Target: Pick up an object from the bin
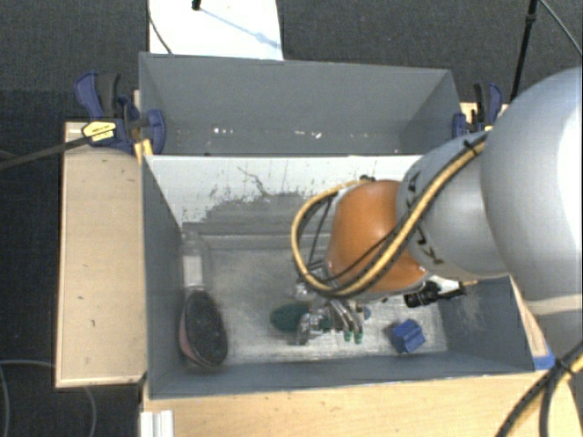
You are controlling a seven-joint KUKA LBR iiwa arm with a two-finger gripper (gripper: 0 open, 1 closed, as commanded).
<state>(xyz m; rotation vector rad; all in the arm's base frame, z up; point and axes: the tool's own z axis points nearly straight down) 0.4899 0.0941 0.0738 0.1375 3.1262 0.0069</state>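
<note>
— Where is your gripper (335, 324)?

— It is low in the grey metal bin (273, 107), near the front wall, a little right of the middle. My orange cover (364, 235) and the looped cables (305, 235) are above it and hide a part of it.

— Are your jaws open, and do they hold something?

— I cannot tell how my jaws stand. The tip is small and dark against the floor, and I see nothing that is clearly between them.

— Which thing is nearest to you?

— A dark green lump (288, 317), just beside my gripper on the left; I cannot tell if we touch. It is rounded and looks smooth. Its long axis seems to run left to right, along the front wall, but it is only a little longer than it is wide. I cannot say which end is the front.

— What else lies in the bin?

— A small blue block (406, 336) with hard corners, near me on the right. Well apart, in the front left corner, is a dark oval thing (203, 331) like a brush head, with a rough, matt top and a reddish rim. Its long axis points from the front wall toward the back. The bin floor is dull and scratched.
</note>
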